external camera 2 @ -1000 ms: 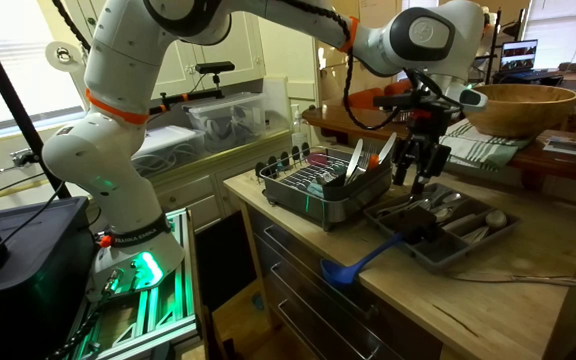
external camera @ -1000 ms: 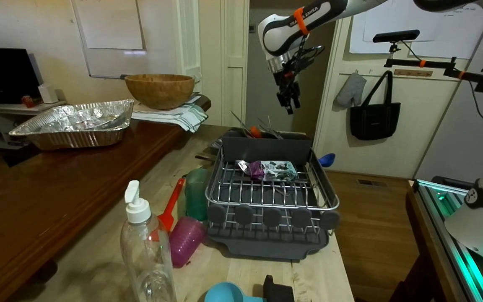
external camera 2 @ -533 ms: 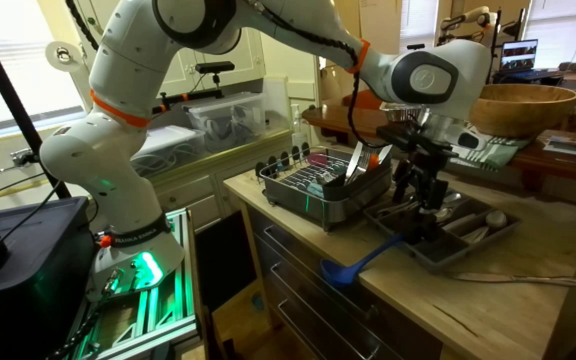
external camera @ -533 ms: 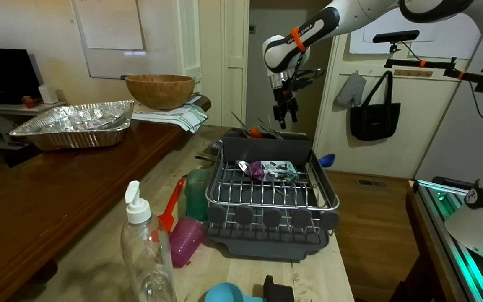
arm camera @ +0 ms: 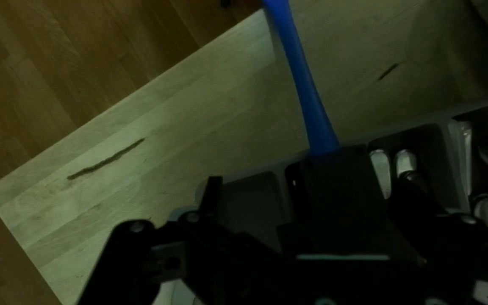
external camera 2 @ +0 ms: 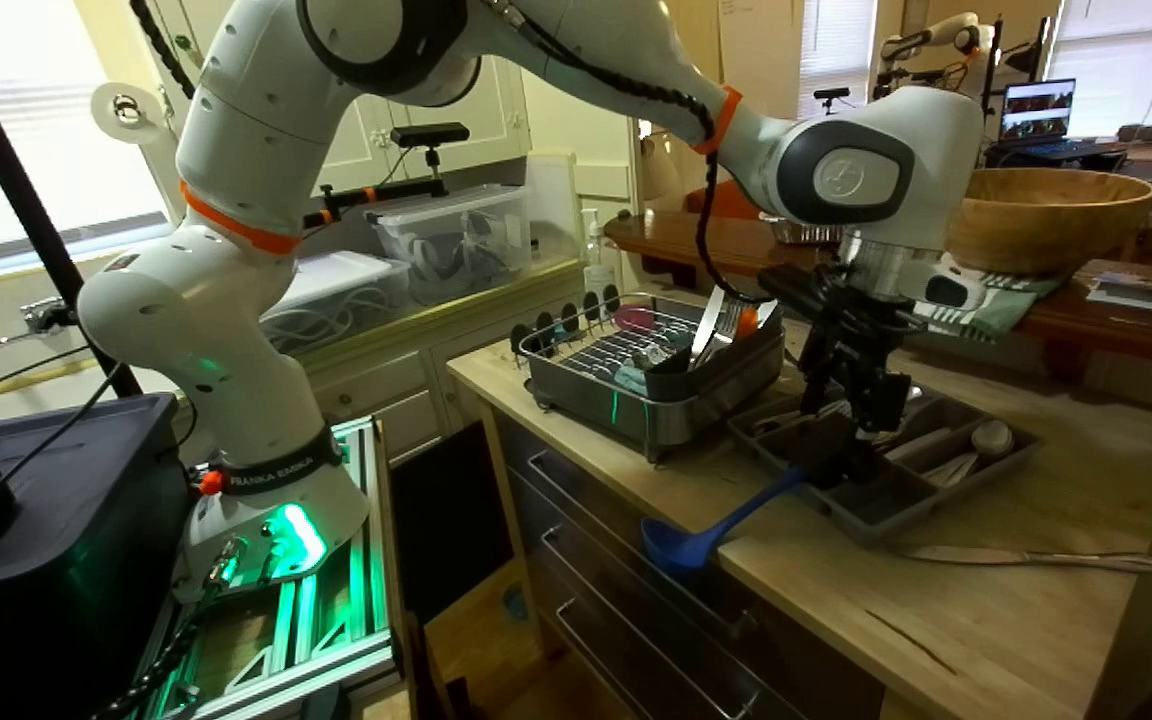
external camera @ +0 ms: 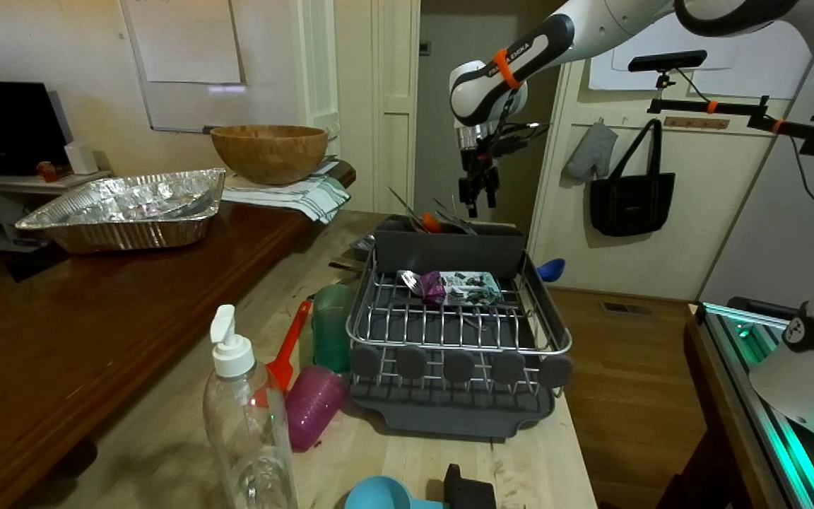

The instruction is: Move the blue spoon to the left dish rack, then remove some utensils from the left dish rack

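Observation:
The blue spoon [external camera 2: 681, 545] is ladle-shaped, with its bowl hanging past the counter's edge and its blue handle [arm camera: 301, 78] running to a black block [arm camera: 337, 182] over the cutlery tray. In an exterior view only the spoon's bowl [external camera: 552, 269] shows, beyond the rack. My gripper [external camera 2: 848, 420] points down over the black block. Its fingers [arm camera: 214, 192] stand wide apart either side of the block in the wrist view; contact cannot be made out. The left dish rack [external camera 2: 681, 420] holds utensils upright in its caddy [external camera: 449, 253], including a knife [external camera 2: 707, 325] and an orange handle [external camera 2: 746, 322].
A grey cutlery tray [external camera 2: 921, 508] with spoons lies under the gripper. A loose knife [external camera 2: 1026, 557] sits near it. Beside the rack are cups [external camera: 315, 403], a red spatula [external camera: 294, 339] and a soap bottle [external camera: 248, 424]. A wooden bowl [external camera 2: 1046, 220] stands behind the arm.
The gripper has come down toward the cutlery tray and over the black block, and its wrist has straightened more upright. The spoon and rack have stayed in place.

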Motion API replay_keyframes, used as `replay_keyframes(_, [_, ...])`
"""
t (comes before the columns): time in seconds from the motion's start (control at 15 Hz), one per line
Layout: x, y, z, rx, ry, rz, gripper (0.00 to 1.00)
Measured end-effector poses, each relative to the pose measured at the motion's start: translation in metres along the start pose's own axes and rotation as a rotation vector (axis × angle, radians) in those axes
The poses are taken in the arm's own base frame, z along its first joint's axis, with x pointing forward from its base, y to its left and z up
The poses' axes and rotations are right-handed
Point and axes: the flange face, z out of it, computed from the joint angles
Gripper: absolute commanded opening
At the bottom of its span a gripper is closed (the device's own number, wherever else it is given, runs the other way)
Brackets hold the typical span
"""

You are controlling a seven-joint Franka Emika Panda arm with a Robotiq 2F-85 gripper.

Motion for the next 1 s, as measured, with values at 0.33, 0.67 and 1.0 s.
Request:
replay_keyframes(0.33, [-0.004,0.019,0.042,-0.100,0.093,-0.203,1.00])
replay_keyframes(0.67, [-0.029,0.021,0.067,-0.120,0.131,-0.403,1.00])
replay_keyframes(1.0, [-0.062,0.018,0.061,-0.089,0.118,-0.541,1.00])
